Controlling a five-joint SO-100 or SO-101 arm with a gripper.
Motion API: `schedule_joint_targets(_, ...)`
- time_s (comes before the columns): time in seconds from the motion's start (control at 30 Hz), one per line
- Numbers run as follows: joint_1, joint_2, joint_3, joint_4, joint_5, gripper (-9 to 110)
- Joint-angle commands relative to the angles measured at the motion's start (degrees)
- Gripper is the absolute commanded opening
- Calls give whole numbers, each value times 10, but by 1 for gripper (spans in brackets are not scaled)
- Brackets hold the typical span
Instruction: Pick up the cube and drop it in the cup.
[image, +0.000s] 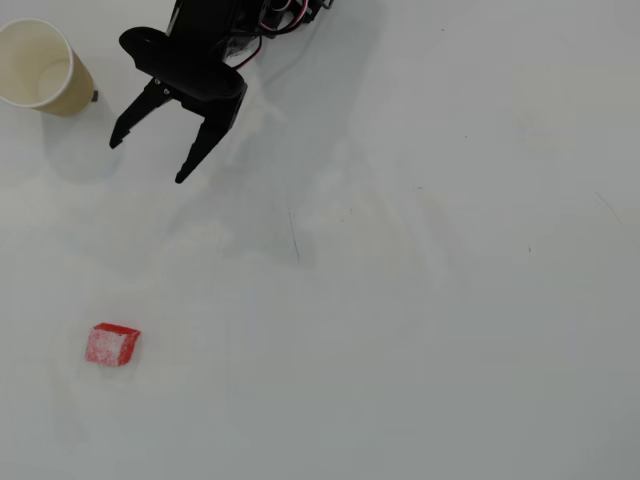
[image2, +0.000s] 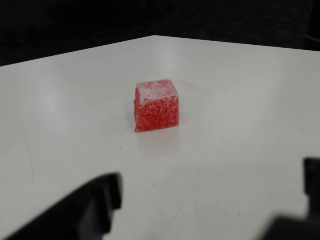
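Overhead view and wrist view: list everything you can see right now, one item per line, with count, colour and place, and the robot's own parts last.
cube: one, red with whitish scuffed faces, lower left of the overhead view, alone on the table; centre of the wrist view.
cup: one, tan outside and cream inside, upright, top left corner of the overhead view; no cube seen inside.
table: one, white, fills the overhead view, with faint marks near the middle.
claw: one, black, open, top left-centre of the overhead view, right of the cup, holding nothing; its fingers show along the bottom edge of the wrist view.
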Motion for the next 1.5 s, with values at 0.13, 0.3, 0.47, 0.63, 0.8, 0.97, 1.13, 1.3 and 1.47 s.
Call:
schedule_joint_targets(0.13,-10,-98,-70,-41,4,33)
schedule_joint_targets(0.3,-17,-231,-183,-59,4,33)
schedule_joint_targets(0.47,-17,-342,-269,-96,4,33)
schedule_joint_targets(0.63,-4,-421,-317,-134,4,33)
schedule_joint_targets(0.8,11,-496,-368,-156,4,33)
schedule_joint_targets(0.97,10,-601,-446,-187,4,35)
schedule_joint_targets(1.13,-2,-688,-524,-214,4,35)
schedule_joint_targets(1.3,-15,-761,-563,-248,4,36)
schedule_joint_targets(1.47,-20,-822,-610,-258,4,36)
